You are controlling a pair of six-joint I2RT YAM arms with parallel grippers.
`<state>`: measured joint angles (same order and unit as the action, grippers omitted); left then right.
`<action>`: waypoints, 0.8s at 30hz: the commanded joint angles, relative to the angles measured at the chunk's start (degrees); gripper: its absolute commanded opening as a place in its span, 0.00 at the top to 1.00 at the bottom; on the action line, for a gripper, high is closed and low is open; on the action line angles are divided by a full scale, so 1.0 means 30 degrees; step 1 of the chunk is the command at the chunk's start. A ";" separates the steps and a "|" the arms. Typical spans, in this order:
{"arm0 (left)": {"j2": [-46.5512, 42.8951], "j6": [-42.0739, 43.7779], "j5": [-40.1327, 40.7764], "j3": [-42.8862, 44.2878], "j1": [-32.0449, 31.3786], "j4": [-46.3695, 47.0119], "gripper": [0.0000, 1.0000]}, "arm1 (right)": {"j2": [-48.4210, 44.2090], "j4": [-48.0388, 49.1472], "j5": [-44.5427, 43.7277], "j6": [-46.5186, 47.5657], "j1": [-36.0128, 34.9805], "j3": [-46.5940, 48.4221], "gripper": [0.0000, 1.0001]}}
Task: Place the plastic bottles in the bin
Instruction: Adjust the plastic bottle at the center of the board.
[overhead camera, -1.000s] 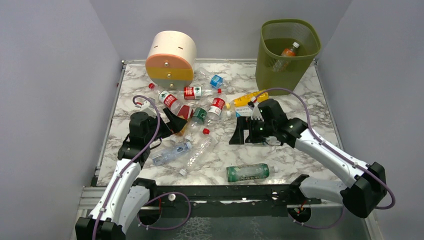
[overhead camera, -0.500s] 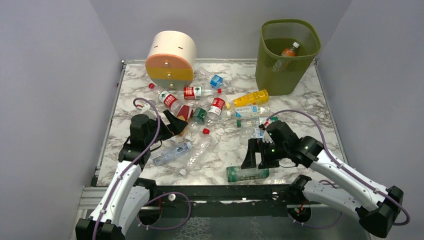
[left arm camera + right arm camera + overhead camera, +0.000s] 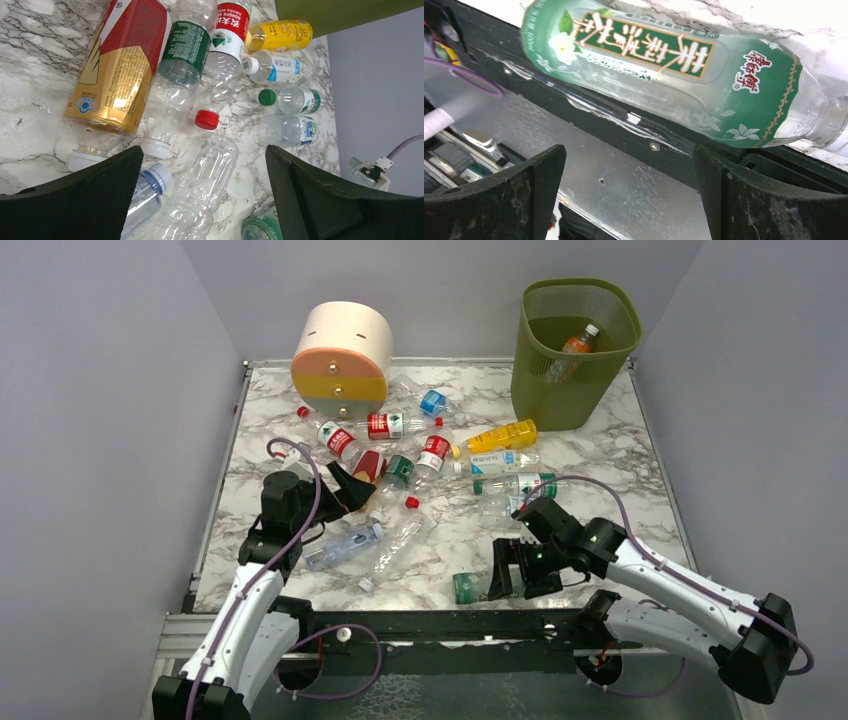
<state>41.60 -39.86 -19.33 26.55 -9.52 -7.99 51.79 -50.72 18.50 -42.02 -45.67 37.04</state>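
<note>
Progress is looking slight: only one orange bottle [image 3: 577, 343] is showing inside the bin [image 3: 560, 390], which is standing at the far right corner of the tabletop [image 3: 610, 470]. Something pale beside it may be a second, but I cannot tell. Roughly a dozen plastic bottles [image 3: 400, 470] are lying on the marble, most of them crowding in front of the round drawer box [image 3: 342, 355], with a yellow bottle [image 3: 500, 436] and a few clear ones trailing toward the bin.

The right tool [image 3: 517, 578] is hanging with its jaws spread wide and empty over the green-labelled bottle [image 3: 664, 80]. That bottle is lying on its side at the near edge of the tabletop, well apart from the bin, and the jaws are not touching it. The left tool [image 3: 350, 488] is likewise gaping and gripping nothing, pointing into the pile above a clear crumpled bottle [image 3: 205, 185] with a pale cap.

By my judgement nearly the whole job is waiting to be done, and the right arm is lining up the next pick.
</note>
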 commanded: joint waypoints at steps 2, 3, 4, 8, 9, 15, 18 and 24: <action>-0.0333 -0.0104 -0.0356 -0.0290 -0.0108 0.0494 0.01 | 0.0616 0.0711 -0.1461 -0.0455 -0.0893 -0.0509 0.00; -0.0344 -0.0103 -0.0350 -0.0271 -0.0094 0.0495 0.01 | 0.0770 0.0959 -0.1756 -0.0501 -0.0982 -0.0535 0.00; -0.0360 -0.0103 -0.0349 -0.0280 -0.0121 0.0495 0.01 | 0.0972 0.1257 -0.1979 -0.0522 -0.1019 -0.0586 0.00; -0.0253 -0.0075 -0.0376 -0.0215 -0.0138 0.0495 0.01 | 0.1783 0.2825 -0.2636 -0.0540 -0.1036 -0.0669 0.00; -0.0246 -0.0052 -0.0370 -0.0192 -0.0138 0.0491 0.01 | 0.2007 0.3076 -0.2814 -0.0538 -0.1036 -0.0603 0.00; -0.0238 0.0014 -0.0336 -0.0108 -0.0134 0.0364 0.01 | 0.3645 0.3851 -0.4302 -0.0438 -0.1036 0.0200 0.00; -0.0238 0.0058 -0.0349 -0.0106 -0.0137 0.0311 0.01 | 0.4072 0.4182 -0.5121 -0.0551 -0.1036 0.0594 0.00; -0.0187 0.0100 -0.0312 -0.0171 -0.0123 0.0295 0.01 | 0.4341 0.5024 -0.6541 -0.1388 -0.1036 0.1439 0.00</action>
<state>41.39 -39.86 -19.33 25.80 -9.63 -7.86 64.20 -39.44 4.25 -43.90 -48.42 38.37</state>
